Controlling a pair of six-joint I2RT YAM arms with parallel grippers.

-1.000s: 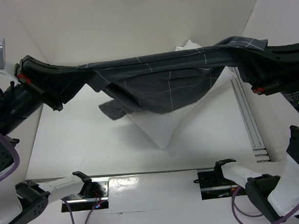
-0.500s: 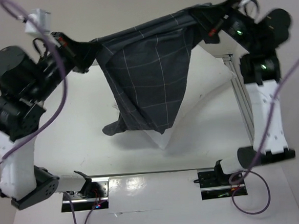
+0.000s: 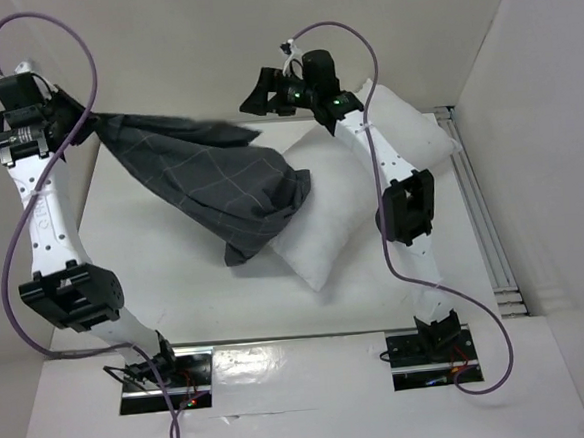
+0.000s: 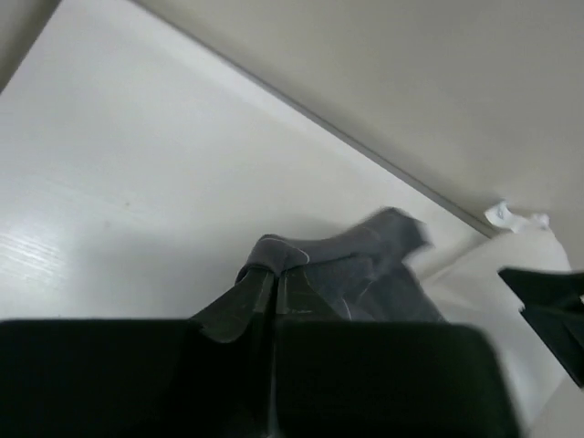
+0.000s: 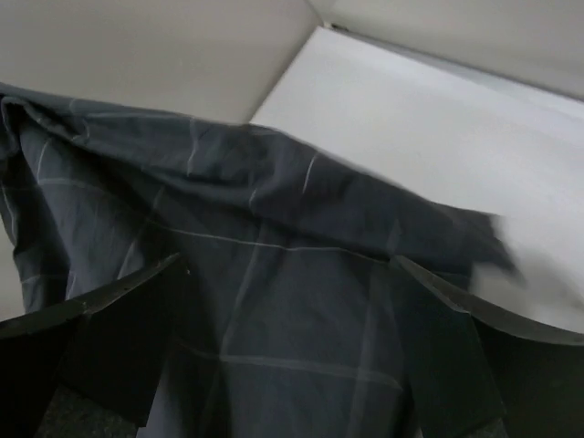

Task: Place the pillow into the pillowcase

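The dark grey checked pillowcase [image 3: 209, 180] hangs from my left gripper [image 3: 83, 128] at the back left. It slopes down to the right onto the white pillow [image 3: 347, 210]. In the left wrist view the left gripper [image 4: 274, 271] is pinched together on a fold of the pillowcase [image 4: 365, 260], with the pillow [image 4: 511, 265] beyond. My right gripper [image 3: 249, 100] is at the back centre, just above the cloth's loose upper edge. Its wrist view shows the right gripper [image 5: 287, 265] open, fingers wide apart, with the pillowcase [image 5: 274, 301] lying past them and not gripped.
An aluminium rail [image 3: 485, 231] runs along the table's right side. White walls close the back and both sides. Purple cables [image 3: 17, 228] loop beside both arms. The right arm stretches over the pillow towards the back wall.
The right gripper has opened and let go of the pillowcase. The cloth, stretched between both grippers before, now hangs only from the left gripper and has dropped onto the pillow. Both arms have swung.
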